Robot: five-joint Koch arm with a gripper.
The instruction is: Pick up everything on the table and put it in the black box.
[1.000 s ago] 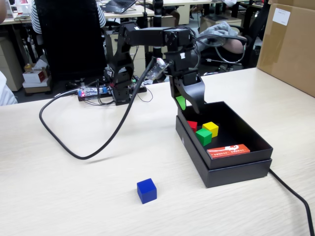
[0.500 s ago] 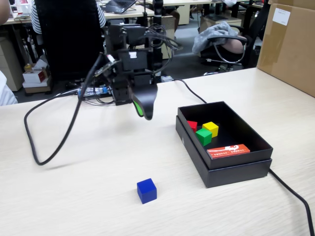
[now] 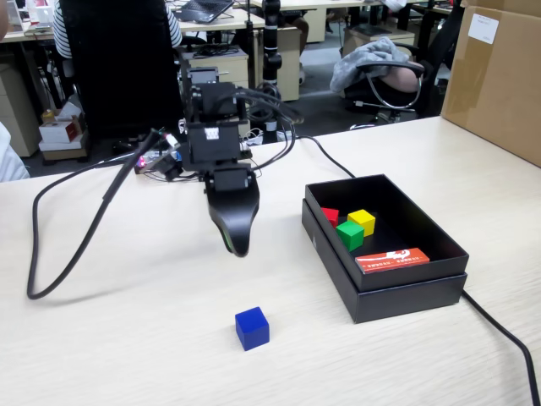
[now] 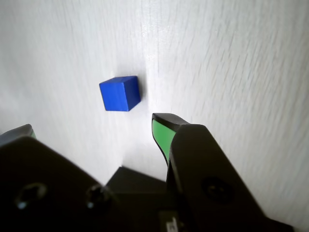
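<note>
A light wood-grain table (image 3: 127,338) carries the matte black box (image 3: 385,296), which holds an orange-red card (image 3: 392,260) and the yellow cube (image 3: 362,221), green cube (image 3: 349,234) and red cube (image 3: 330,215). The gripper (image 4: 91,128) hangs empty above the table, jaws spread apart. The blue cube (image 3: 252,328) sits alone on the table, apart from the box.

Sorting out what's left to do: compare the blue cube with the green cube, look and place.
The blue cube is blue; the green cube is green. The blue cube lies alone on the bare table, outside the black box, while the green cube sits inside the box, close beside the red cube and yellow cube. The open gripper hangs above the table nearer the blue cube. Both look like equal-sized solid cubes.
</note>
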